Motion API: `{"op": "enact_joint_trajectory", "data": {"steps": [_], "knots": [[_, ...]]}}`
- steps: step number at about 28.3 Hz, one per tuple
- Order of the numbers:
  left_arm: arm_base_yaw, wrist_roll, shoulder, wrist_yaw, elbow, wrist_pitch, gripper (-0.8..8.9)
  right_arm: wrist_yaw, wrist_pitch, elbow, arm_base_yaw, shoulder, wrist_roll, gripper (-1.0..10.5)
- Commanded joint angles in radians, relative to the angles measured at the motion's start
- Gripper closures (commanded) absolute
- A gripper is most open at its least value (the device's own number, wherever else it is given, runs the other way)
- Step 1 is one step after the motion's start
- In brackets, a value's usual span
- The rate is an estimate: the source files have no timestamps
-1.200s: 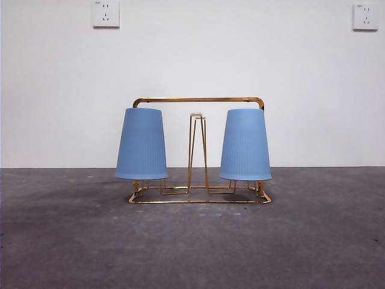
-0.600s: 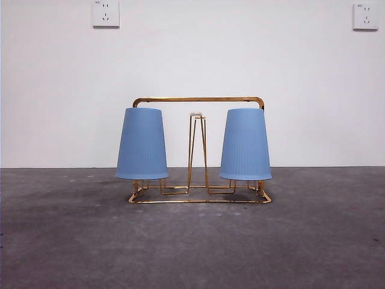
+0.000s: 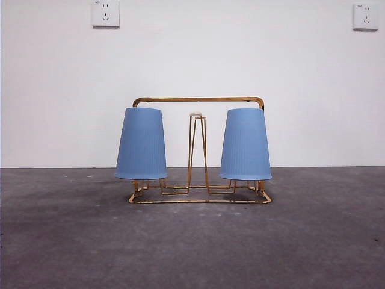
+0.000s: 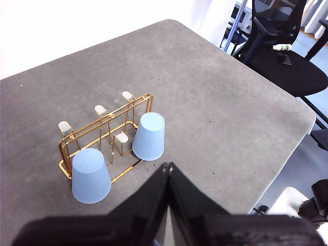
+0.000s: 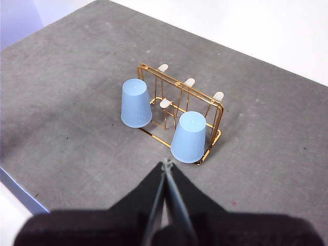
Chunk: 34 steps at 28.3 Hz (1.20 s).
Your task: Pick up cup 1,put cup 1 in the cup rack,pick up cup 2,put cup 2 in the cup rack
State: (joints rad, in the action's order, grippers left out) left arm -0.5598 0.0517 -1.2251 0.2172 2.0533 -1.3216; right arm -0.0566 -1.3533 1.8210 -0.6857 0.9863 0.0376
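Observation:
The gold wire cup rack (image 3: 198, 99) stands in the middle of the grey table. Two blue cups sit upside down on its front prongs, one at the left end (image 3: 141, 143) and one at the right end (image 3: 245, 144). Which of them is cup 1 or cup 2 I cannot tell. The left wrist view shows the rack (image 4: 101, 109) and both cups (image 4: 90, 176) (image 4: 149, 136) from high up, with my left gripper (image 4: 167, 165) shut and empty above the table. My right gripper (image 5: 166, 163) is also shut and empty, high over the rack (image 5: 189, 82) and cups (image 5: 136, 103) (image 5: 189, 137).
Several rack prongs with pale tips (image 4: 127, 95) stand bare behind the cups. Black office chairs (image 4: 277, 46) are beyond the table's edge. A white wall with two sockets (image 3: 105, 13) rises behind the table.

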Motion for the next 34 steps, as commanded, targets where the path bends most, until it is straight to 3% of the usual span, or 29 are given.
{"op": "enact_joint_trajectory", "data": {"steps": [1,5,9,13,18,23,26,34], "knots": [[-0.002,-0.040,-0.003,-0.014,-0.008,0.006,8.17,-0.004,-0.023,-0.008,0.000,0.000,-0.008,9.4],[-0.001,-0.068,0.004,-0.097,-0.008,0.007,8.17,-0.004,-0.023,-0.008,0.000,0.000,-0.008,9.4],[0.042,-0.153,0.031,-0.206,-0.012,0.044,8.17,-0.004,-0.023,-0.008,0.000,0.000,-0.008,9.4],[0.190,-0.275,0.105,-0.157,-0.088,0.203,8.17,-0.004,-0.023,-0.008,0.000,0.000,-0.008,9.4],[0.376,-0.365,0.314,0.078,-0.441,0.575,8.17,-0.004,-0.023,-0.008,0.000,0.000,-0.008,9.4],[0.500,-0.370,0.528,0.061,-0.895,0.932,8.17,-0.004,-0.023,-0.008,0.000,0.004,-0.008,9.4],[0.546,-0.341,0.631,0.063,-1.142,1.072,8.17,-0.004,-0.023,-0.008,0.000,0.011,-0.008,9.4],[0.575,-0.298,0.858,0.060,-1.605,1.188,8.17,-0.005,-0.023,-0.008,0.000,0.027,-0.008,9.4]]}}
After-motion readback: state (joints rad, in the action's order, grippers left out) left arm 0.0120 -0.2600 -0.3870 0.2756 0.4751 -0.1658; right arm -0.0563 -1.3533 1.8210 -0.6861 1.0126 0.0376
